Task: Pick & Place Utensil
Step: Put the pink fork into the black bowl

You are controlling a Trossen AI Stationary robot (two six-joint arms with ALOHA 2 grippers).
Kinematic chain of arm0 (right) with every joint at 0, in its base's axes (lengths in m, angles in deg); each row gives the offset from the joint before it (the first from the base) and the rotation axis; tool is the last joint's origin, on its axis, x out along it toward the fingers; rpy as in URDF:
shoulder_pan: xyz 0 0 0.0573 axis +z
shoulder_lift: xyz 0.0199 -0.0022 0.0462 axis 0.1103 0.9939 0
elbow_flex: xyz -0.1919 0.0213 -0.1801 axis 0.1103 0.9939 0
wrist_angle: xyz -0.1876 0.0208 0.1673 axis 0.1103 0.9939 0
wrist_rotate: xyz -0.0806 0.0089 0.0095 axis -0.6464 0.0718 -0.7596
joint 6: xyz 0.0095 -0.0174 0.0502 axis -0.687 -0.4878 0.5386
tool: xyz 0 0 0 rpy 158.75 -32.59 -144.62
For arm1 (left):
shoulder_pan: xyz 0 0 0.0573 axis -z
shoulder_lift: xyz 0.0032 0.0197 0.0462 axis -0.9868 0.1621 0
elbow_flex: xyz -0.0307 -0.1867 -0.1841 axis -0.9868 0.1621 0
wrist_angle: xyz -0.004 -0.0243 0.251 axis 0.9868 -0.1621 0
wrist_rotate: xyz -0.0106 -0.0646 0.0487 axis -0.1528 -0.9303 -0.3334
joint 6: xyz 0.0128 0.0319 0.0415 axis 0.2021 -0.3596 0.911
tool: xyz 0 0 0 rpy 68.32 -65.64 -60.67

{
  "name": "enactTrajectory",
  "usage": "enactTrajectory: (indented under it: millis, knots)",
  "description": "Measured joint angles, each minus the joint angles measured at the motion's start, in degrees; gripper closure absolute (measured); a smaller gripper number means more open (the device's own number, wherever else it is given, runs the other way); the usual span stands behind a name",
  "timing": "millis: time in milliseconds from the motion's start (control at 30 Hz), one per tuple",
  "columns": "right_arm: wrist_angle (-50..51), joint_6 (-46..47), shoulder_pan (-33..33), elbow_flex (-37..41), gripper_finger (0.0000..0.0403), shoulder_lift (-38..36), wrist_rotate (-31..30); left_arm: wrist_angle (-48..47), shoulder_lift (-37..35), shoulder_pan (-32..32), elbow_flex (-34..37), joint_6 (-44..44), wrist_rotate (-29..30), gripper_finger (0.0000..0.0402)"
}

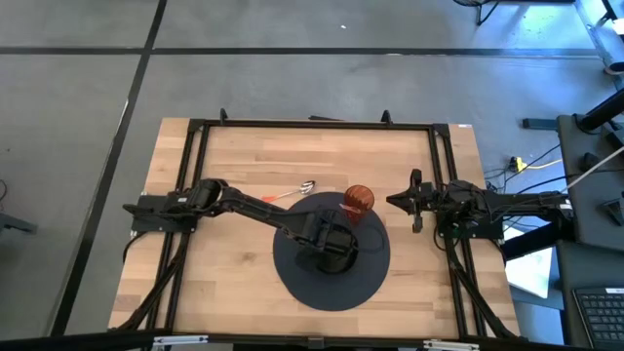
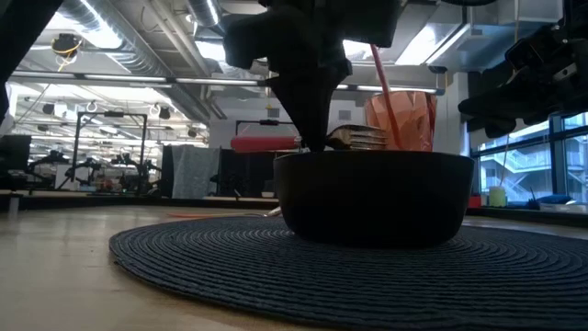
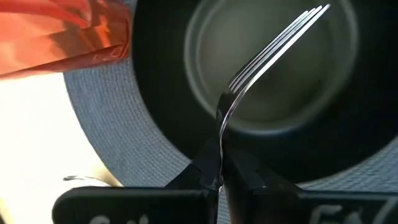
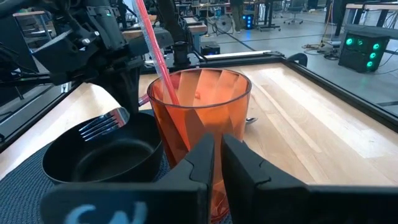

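Observation:
A silver fork (image 3: 273,50) hangs over the black bowl (image 3: 161,93), which stands on the round dark placemat (image 1: 331,288). My left gripper (image 3: 219,163) is above the bowl's edge, shut on the fork. In the low view the fork's tines (image 2: 358,138) show just above the bowl's rim (image 2: 372,158). An orange cup (image 4: 199,112) with a pink straw (image 4: 152,50) stands on the mat beside the bowl. My right gripper (image 4: 217,155) waits at the table's right side, shut and holding nothing. My left gripper pinches the fork's handle (image 3: 219,152) between its two fingers, edge-on. The fingers come steeply from above. The fork juts out past the fingertips with its tines (image 4: 102,127) over the bowl, lifted off the table. Whether it touches the rim cannot be told.
A second utensil (image 1: 300,189) lies on the bare wood behind the mat, left of the cup. A black metal frame (image 1: 312,124) runs around the tabletop. Free wood lies to the left of the mat and along the far side.

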Motion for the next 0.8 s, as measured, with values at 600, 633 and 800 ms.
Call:
enactTrajectory:
  millis: [600,633,800]
  knots:
    - [0.1,0.0,0.0,0.0,0.0372,0.0,0.5,-0.9,1.0,-0.3,0.1,1.5,0.7,0.0398]
    - [0.1,0.0,0.0,0.0,0.0372,0.0,0.5,-1.2,1.3,-0.3,0.2,1.7,0.6,0.0398]
    - [0.1,0.0,0.0,0.0,0.0372,0.0,0.5,-1.4,3.5,-0.3,0.1,5.1,0.6,0.0398]
